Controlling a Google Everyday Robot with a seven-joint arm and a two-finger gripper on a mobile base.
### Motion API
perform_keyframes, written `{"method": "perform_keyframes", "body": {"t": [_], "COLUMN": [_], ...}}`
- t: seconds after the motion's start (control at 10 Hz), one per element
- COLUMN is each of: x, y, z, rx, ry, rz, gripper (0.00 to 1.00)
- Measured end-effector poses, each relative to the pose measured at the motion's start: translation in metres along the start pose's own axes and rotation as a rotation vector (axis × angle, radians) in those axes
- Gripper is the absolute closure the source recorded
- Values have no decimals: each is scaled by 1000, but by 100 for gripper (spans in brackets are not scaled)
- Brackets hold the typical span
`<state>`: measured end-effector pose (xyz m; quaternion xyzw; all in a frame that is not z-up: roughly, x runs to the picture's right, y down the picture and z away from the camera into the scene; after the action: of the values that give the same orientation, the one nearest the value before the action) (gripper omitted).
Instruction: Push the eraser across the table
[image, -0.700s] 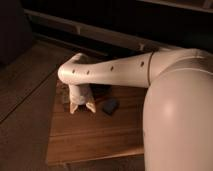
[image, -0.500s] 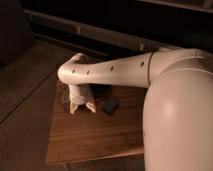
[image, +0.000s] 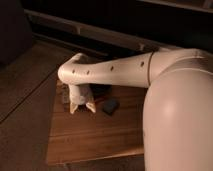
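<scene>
The gripper (image: 83, 107) hangs fingers-down over the far left of the table (image: 90, 140), jaws spread, gripping nothing. The eraser (image: 103, 90) lies just right of it, under the arm, beyond a bluish-grey block (image: 111, 106).

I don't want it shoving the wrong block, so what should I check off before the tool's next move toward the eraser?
1. The tool is well above the table, near its far edge: ok.
2. The tool's jaws stand apart with nothing between them: ok.
3. The eraser is in view: cannot tell; the arm hides the planks behind the tool.
4. The bluish-grey block lies apart from the tool: ok.
5. The tool is touching the eraser: cannot tell.
</scene>
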<state>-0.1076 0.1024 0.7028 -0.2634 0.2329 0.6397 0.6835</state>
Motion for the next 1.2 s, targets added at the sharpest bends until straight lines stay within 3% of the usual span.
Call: {"method": "perform_keyframes", "body": {"t": [1.1, 1.2], "x": [-1, -13], "y": [0, 1], "z": [-1, -11], "rx": [0, -9], "ry": [-6, -69], "rz": [-1, -6], "gripper": [35, 35]}}
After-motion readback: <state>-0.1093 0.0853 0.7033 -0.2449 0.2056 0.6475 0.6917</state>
